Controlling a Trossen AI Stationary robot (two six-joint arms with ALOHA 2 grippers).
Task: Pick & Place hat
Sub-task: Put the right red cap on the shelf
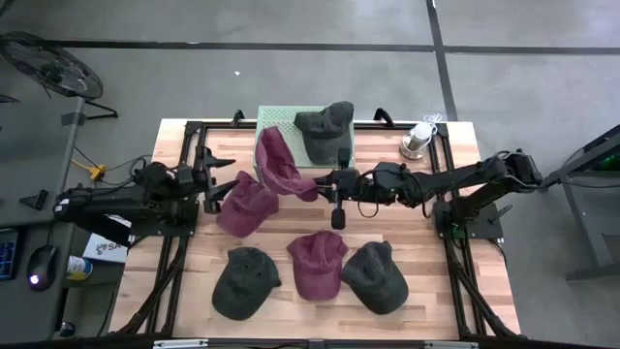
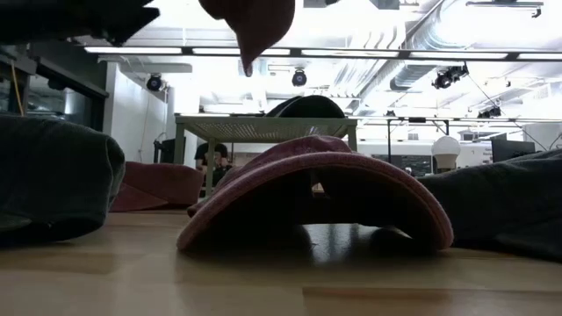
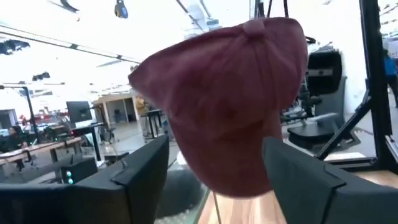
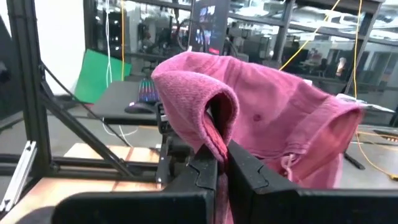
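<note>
Currently the right gripper (image 4: pixel 222 163) is clamped shut on a maroon hat (image 1: pixel 281 163), fingers pinching a fold of fabric at the edge; the rest of the cap drapes off beyond the fingertips, hanging over the near left corner of the green rack (image 1: pixel 273 118). Grip is only on that thin fold, so it could slip out if the arm swings fast, and the loose brim might snag the rack edge on the way down.

Just beside it on the left arm's side, the left gripper (image 3: pixel 211 186) sits wide open with nothing between its fingers. A second maroon hat (image 1: pixel 247 205) lies right in front of it on the table (image 1: pixel 426 310). The two arms are near each other here, so contact between them, or the dangling cap catching on the left fingers, is a risk.

Past the held cap, a dark hat (image 1: pixel 325 126) already rests on the rack, taking up the right side; dropping on top of it could leave the new one half off.

Further off toward the front of the table: a dark hat, a maroon one and another dark one, in a row, untouched.
</note>
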